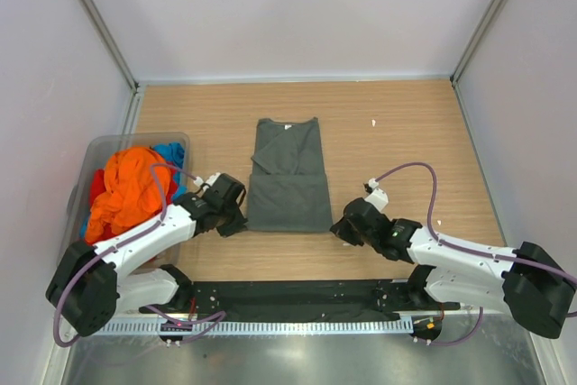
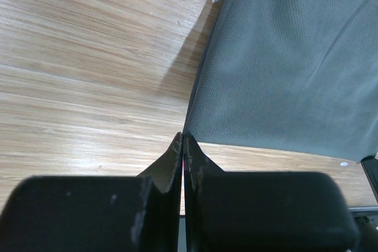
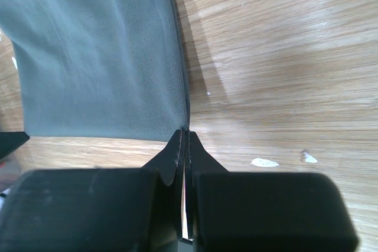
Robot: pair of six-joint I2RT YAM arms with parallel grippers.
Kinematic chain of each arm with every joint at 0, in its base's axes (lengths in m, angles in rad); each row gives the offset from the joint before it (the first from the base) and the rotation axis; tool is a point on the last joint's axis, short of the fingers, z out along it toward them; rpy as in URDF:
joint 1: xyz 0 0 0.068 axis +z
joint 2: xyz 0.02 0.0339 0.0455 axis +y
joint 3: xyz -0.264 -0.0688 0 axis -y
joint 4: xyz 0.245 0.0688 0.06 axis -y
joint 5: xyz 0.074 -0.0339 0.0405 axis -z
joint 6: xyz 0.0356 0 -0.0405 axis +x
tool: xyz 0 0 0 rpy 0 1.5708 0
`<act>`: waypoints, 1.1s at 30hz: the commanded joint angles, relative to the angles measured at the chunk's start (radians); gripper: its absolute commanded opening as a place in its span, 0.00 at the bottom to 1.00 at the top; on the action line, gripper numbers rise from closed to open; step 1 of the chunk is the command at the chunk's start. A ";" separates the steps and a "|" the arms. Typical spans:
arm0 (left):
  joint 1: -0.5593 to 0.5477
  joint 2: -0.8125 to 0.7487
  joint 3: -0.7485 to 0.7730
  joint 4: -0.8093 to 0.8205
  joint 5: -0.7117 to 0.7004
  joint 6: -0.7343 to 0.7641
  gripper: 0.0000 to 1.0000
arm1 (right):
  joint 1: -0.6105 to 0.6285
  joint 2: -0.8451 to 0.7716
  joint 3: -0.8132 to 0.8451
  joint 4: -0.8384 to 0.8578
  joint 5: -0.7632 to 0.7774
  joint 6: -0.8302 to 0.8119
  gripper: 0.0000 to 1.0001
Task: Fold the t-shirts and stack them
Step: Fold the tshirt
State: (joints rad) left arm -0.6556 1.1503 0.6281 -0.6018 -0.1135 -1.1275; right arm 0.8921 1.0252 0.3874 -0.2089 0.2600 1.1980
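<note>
Grey-green t-shirt (image 1: 288,178), left fingers (image 2: 168,163), right fingers (image 3: 171,157) pinching near corners, bin (image 1: 108,142) beside

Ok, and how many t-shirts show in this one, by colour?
grey-green t-shirt, flat on the table: 1
orange t-shirt, in the bin: 1
red t-shirt, in the bin: 1
blue t-shirt, in the bin: 1
Total: 4, though the bunched pile in the bin may hide more.

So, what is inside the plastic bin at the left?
The bin holds a crumpled orange t-shirt, with red cloth and blue cloth beside it. Anything underneath is covered.
</note>
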 commanded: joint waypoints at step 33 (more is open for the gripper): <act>-0.065 0.094 -0.045 0.174 0.020 -0.087 0.41 | 0.005 -0.043 0.082 -0.112 0.099 -0.094 0.01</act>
State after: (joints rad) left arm -0.7048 1.2236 0.5964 -0.5205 -0.0856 -1.1614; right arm 0.8928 1.0145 0.4824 -0.3386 0.3454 1.0901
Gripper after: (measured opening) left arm 0.415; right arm 0.025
